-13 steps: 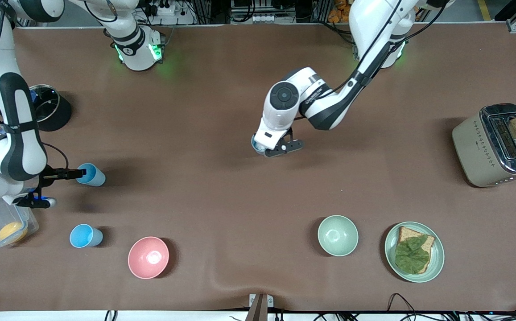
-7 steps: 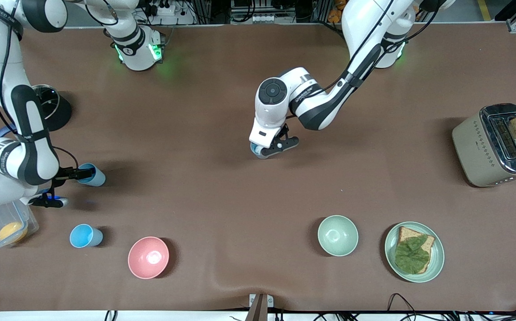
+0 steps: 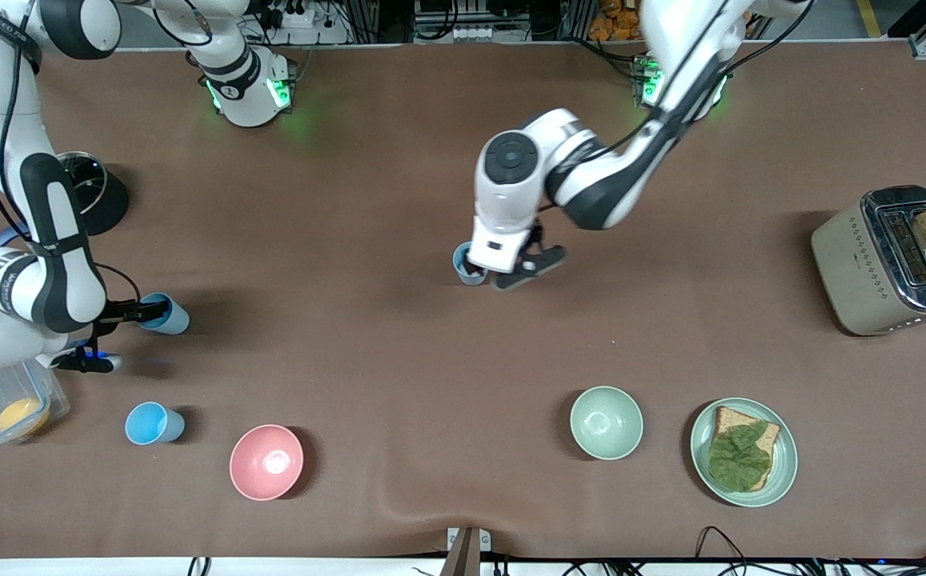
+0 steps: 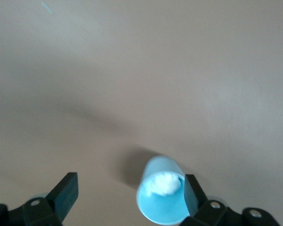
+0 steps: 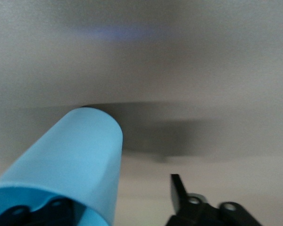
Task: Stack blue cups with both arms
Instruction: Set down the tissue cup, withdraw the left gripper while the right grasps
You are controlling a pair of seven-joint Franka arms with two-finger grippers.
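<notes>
Jaws: left gripper (image 3: 520, 272) open, now shifted off the grey-blue plastic tumbler (image 3: 467, 265) standing mid-table, no finger touching it. Right gripper (image 3: 114, 338) lowered, open at the sky-blue plastic tumbler (image 3: 166, 315) near its table end. We judge neither grasped.

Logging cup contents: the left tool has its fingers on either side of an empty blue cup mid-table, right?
Not empty. The left wrist view shows a white bit inside the cup that stands below the open left tool. Nor are the tool's fingers on either side of the cup; they are above it.
</notes>
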